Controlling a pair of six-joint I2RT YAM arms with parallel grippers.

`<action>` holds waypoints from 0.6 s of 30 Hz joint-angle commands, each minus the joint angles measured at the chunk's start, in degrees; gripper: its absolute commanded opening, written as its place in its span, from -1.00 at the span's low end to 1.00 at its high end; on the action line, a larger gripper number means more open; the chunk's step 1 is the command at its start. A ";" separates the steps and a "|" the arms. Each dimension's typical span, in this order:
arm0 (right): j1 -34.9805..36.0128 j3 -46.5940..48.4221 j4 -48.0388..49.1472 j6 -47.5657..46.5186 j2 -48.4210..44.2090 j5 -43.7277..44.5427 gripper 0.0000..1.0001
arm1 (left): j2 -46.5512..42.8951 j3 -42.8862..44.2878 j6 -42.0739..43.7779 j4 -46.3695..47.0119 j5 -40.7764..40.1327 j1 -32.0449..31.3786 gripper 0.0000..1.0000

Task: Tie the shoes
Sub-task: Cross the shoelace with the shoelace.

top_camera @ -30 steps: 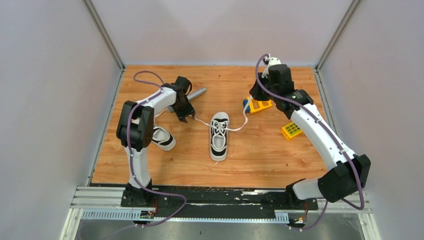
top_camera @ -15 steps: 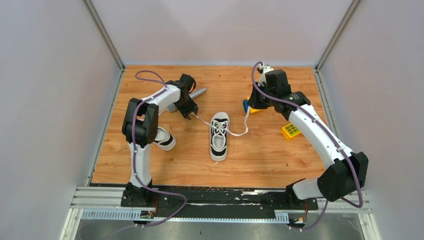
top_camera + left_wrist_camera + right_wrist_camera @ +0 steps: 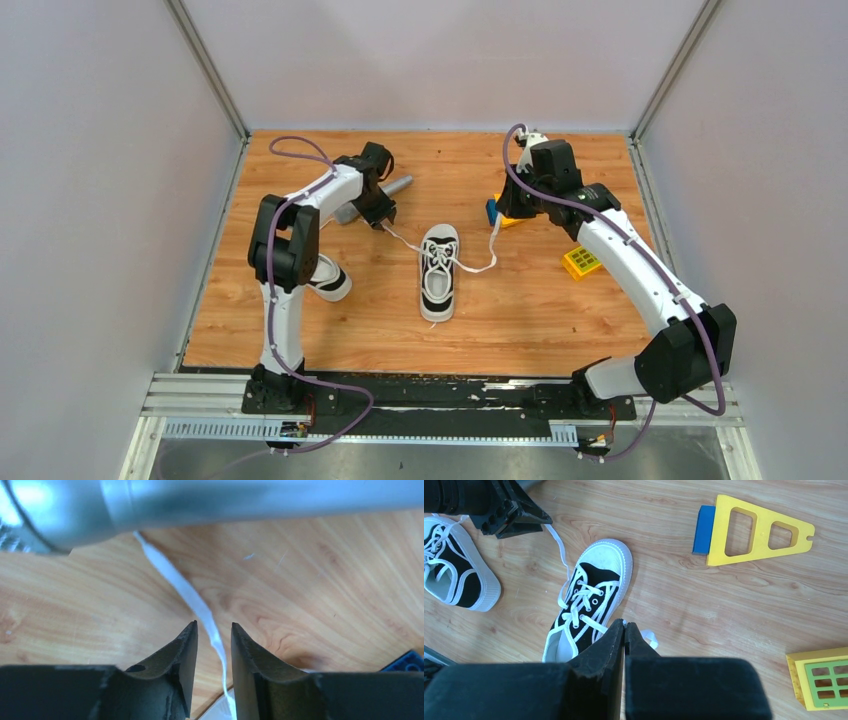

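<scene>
Tool state: left tool (image 3: pixel 214 625) parted loosely around lace (image 3: pixel 192 597), not pinching; right tool (image 3: pixel 624 624) clenched on other lace (image 3: pixel 649 639). Shoe (image 3: pixel 438 272) mid-tabletop (image 3: pixel 520 310) between both; second shoe (image 3: pixel 325 278) farther left.

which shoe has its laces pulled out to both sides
The centre shoe: one white lace runs out to each side. The other shoe, by the left arm, has its laces lying on it.

— Soft, even overhead light fills the top view; shadows on the wooden table (image 3: pixel 520 300) are faint.
— At the left wrist, the gray cylinder (image 3: pixel 240 500) looms blurred, with glare at its left end; the wood grain is sharp.
</scene>
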 commanded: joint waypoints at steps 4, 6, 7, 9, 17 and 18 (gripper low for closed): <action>-0.10 0.82 2.52 -2.55 -0.32 1.29 -1.00 | 3.40 2.92 1.27 0.41 -4.49 -0.62 -0.36; -0.14 0.47 3.34 -2.76 -0.55 1.29 -1.00 | 2.86 1.62 1.54 0.58 -4.59 -0.85 -0.38; -0.23 0.29 3.73 -2.70 -0.68 1.28 -1.00 | 2.65 0.73 1.91 0.69 -4.77 -0.94 -0.40; -0.35 -0.04 4.33 -2.60 -0.92 1.00 -1.00 | 2.49 -0.36 2.62 1.48 -5.61 -1.29 -0.41; -0.72 -0.44 4.89 -2.59 -1.99 -0.24 -1.00 | 0.75 -0.54 7.14 4.98 -4.86 -2.48 -0.11; -0.76 -0.53 4.87 -2.49 -2.17 -0.36 -1.00 | 0.38 -0.52 6.95 4.95 -4.91 -2.59 -0.06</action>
